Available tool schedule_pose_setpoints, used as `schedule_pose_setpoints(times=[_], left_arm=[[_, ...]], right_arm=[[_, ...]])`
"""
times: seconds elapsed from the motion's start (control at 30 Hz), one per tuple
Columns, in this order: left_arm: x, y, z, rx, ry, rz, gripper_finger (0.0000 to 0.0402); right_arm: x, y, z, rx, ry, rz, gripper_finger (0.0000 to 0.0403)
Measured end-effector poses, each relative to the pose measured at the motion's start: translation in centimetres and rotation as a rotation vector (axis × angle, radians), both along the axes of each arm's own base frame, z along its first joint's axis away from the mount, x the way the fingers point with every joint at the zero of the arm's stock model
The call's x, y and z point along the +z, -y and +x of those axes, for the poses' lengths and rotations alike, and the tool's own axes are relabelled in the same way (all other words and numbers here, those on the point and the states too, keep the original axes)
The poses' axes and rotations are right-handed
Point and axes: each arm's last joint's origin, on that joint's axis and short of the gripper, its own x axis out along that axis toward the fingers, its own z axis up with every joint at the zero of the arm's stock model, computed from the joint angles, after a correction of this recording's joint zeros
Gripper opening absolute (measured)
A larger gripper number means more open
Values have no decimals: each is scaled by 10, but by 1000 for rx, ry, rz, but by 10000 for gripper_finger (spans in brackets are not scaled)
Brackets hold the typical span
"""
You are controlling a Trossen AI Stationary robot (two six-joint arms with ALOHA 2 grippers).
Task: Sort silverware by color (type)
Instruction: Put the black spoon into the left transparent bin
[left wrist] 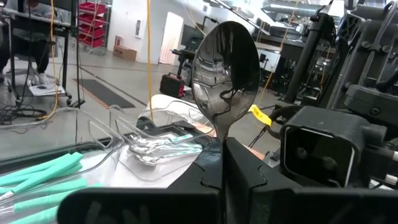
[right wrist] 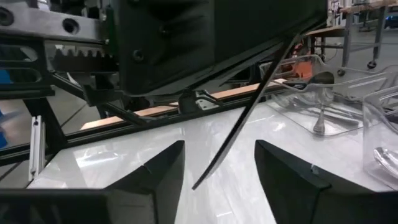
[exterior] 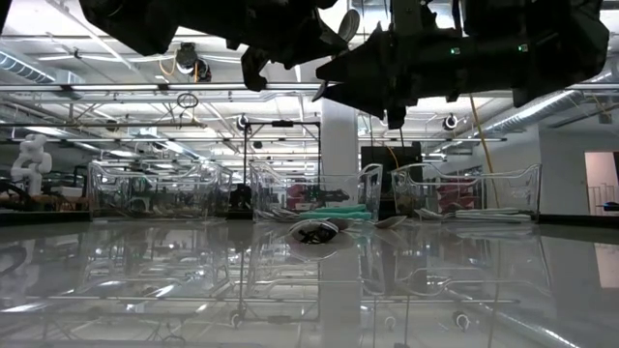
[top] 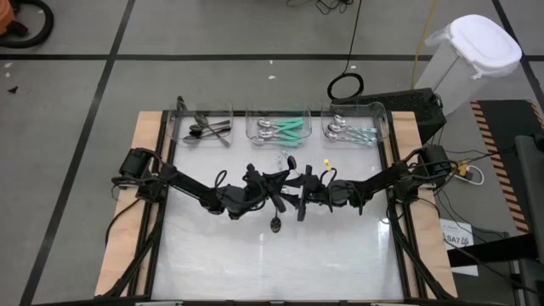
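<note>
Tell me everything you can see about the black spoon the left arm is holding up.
The black spoon is all dark and glossy, its oval bowl mirroring the room. It stands bowl-up, the neck clamped between the shut fingers of the left end effector, held in the air above the table's middle. Its thin dark handle slants down past the left end effector, ending between the open fingers of the right end effector, which do not touch it. It looks like plastic or coated metal; I cannot tell which.

We hold both arms inward at centre: left end effector (top: 274,180) clamped shut, right end effector (top: 299,197) at its 3 o'clock, fingers (right wrist: 155,171) spread.
</note>
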Motion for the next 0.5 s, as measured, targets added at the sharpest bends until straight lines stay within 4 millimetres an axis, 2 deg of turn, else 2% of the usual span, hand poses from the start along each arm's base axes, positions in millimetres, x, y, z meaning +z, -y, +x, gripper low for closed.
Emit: schedule_pose_setpoints(times=[0.13, 0.43, 0.5], left_arm=[[0, 0, 0, -12, -6, 7, 3], [0, 0, 1, -40, -12, 23, 3], [-1, 1, 1, -40, -26, 40, 3]], right_arm=[[-1, 3, 0, -12, -7, -1, 148], [-1, 10, 1, -33, -8, -1, 19], [-1, 10, 1, -33, -15, -12, 8]])
